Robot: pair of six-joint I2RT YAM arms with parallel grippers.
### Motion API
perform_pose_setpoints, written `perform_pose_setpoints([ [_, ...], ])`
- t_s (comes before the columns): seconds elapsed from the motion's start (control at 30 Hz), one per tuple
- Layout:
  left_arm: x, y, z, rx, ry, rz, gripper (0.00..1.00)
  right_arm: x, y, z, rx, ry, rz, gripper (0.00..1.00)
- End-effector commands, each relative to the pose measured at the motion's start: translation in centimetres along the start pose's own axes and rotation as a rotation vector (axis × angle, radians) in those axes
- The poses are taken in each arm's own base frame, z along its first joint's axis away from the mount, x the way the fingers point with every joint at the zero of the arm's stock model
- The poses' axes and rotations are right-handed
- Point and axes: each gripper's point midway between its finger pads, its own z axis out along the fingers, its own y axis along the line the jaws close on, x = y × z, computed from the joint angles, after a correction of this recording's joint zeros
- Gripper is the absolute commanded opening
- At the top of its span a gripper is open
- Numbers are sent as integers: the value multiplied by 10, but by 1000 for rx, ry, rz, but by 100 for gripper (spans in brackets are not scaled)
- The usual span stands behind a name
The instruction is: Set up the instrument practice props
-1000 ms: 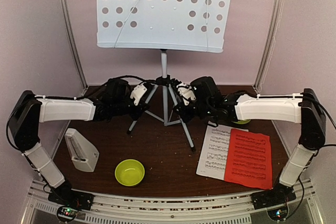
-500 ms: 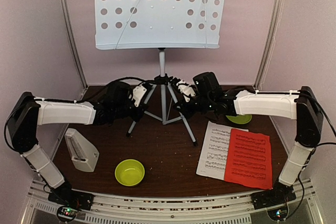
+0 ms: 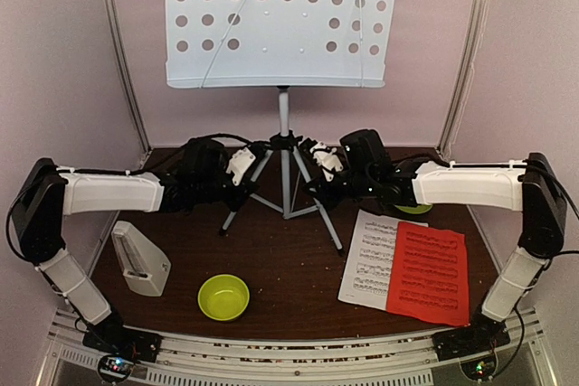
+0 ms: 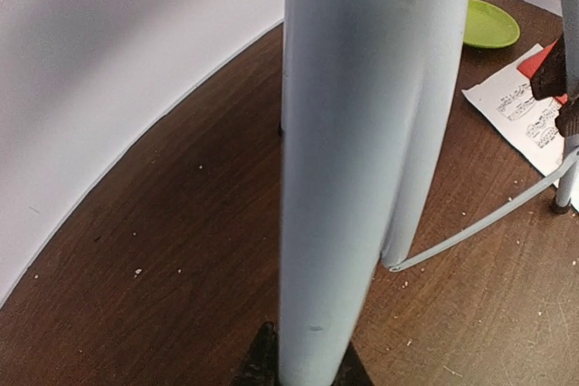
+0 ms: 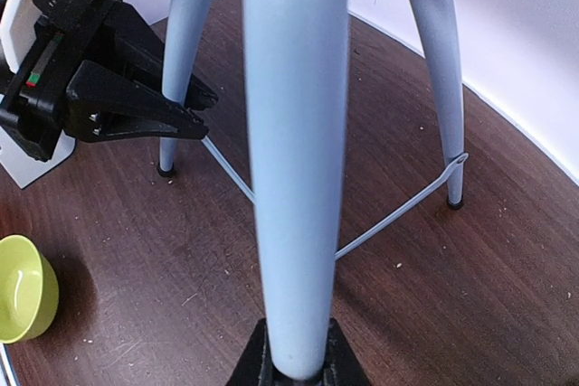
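Pale pink walls [image 3: 63, 51] are closing in the space at the back and on both sides, with two slim silver posts [image 3: 122, 51] standing up in the rear corners. A dark brown wooden tabletop [image 3: 280, 264] is lying speckled with pale crumbs, and a ribbed metal rail [image 3: 298, 350] is running along its near edge. Soft, even light is falling throughout, casting only faint shadows.

Lime-green bowl [image 3: 223, 296] near the front edge of the table [image 3: 280, 259] — green plate [image 4: 489, 24] back right
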Motion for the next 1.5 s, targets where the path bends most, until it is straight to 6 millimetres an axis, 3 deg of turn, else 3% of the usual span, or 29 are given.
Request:
perform_pose_setpoints([
  [0.0,21,75,-3,-218,92,-96,0,-7,-31,-31,142,-19,50,0],
  [0.17,9,100,1,-260,85,-103,0,-5,-25,-33,172,-18,63,0],
  [0.37,-6,108,13,-259,83,-70,0,-15,-31,-34,305,-17,99,0],
  [0.57,10,118,11,-266,113,-84,0,-8,-50,-49,487,10,168,0],
  [0.73,4,120,8,-260,111,-31,0,-7,-33,-53,501,-15,178,0],
  [0.93,-1,126,14,-268,133,18,0,6,-19,-31,449,26,174,0],
  [1.07,-3,123,14,-249,134,20,2,3,-13,-26,410,25,188,0],
  [1.23,-12,117,9,-214,99,-2,13,-10,-6,-26,362,8,190,25],
  [1.4,-23,107,-4,-186,50,-40,38,-20,1,-34,324,-1,194,51],
  [1.47,-28,103,-11,-185,27,-33,43,-22,2,-39,312,-11,199,60],
])
